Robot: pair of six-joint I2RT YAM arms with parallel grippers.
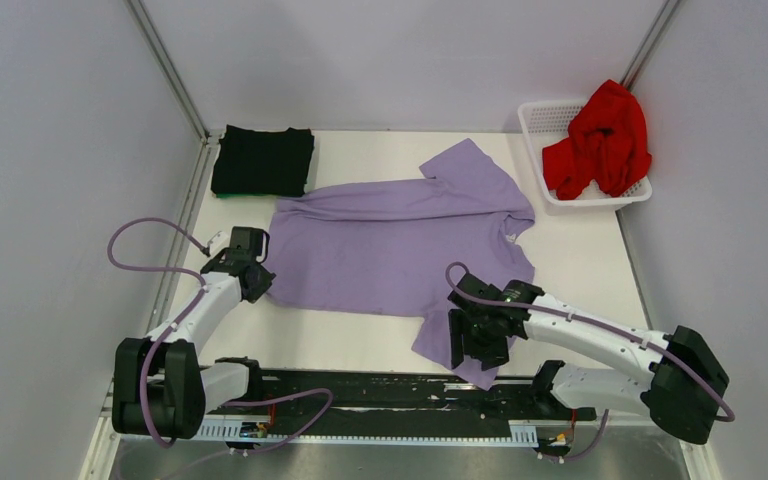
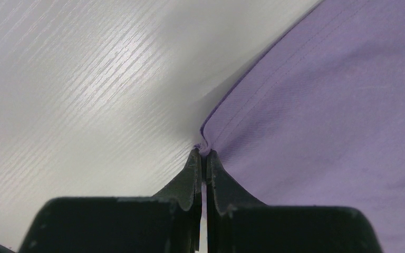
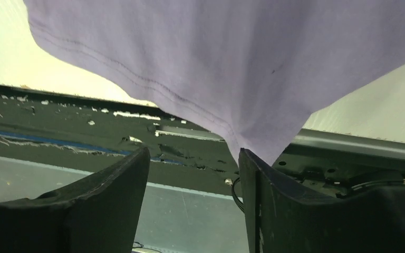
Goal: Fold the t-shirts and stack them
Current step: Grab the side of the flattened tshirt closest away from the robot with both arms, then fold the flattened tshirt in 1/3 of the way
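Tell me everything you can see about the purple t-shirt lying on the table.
The lavender t-shirt is soft, plain knit cloth with stitched hems, spread mostly flat but wrinkled on the white table, one sleeve pointing far, the other reaching over the near edge. The left gripper is shut on its hem; the open right gripper stands at the near sleeve, the sleeve tip against one finger.

Soft, even light comes from overhead, so the white worktop (image 1: 580, 250) around the lavender t-shirt (image 1: 390, 240) looks bright with no hard glare. In the left wrist view a blurred grey shadow lies just left of the shirt's hem, with a pale sheen on the grain beyond it. The left gripper (image 2: 203, 158) at the hem is dark and soft-focused. In the right wrist view the worktop beside the shirt looks yellowish.
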